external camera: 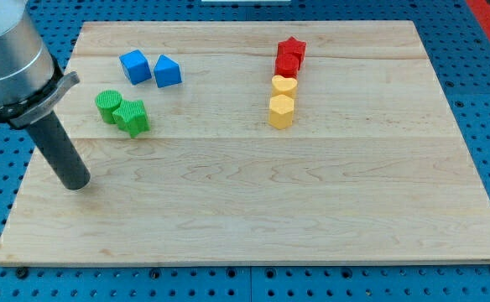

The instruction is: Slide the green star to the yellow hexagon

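Observation:
The green star lies on the wooden board at the view's upper left, touching a green round block on its left. The yellow hexagon lies right of the board's centre, at the lower end of a column of blocks. My tip rests on the board near its left edge, below and left of the green star, apart from it. The rod leans up to the view's left.
A yellow heart sits just above the yellow hexagon, then a red block and a red star. Two blue blocks lie above the green pair. The wooden board rests on a blue pegboard.

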You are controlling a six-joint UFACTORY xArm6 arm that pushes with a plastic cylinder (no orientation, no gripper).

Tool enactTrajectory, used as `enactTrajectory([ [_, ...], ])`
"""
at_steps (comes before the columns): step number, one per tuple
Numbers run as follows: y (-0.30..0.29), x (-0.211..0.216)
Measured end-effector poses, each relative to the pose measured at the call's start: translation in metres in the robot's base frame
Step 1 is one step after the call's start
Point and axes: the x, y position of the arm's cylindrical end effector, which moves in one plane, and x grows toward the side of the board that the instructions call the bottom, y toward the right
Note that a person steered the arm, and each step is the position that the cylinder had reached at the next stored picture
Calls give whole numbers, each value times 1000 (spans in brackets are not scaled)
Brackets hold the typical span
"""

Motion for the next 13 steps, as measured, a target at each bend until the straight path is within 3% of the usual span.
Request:
enactTrajectory([
  [1,-77,-27],
  [3,-53,-106],
  [4,4,-127],
  [5,131,-125],
  [6,198,-92],
  [9,178,-46],
  [10,90,-14],
  [12,76,-104],
  [13,134,-85],
])
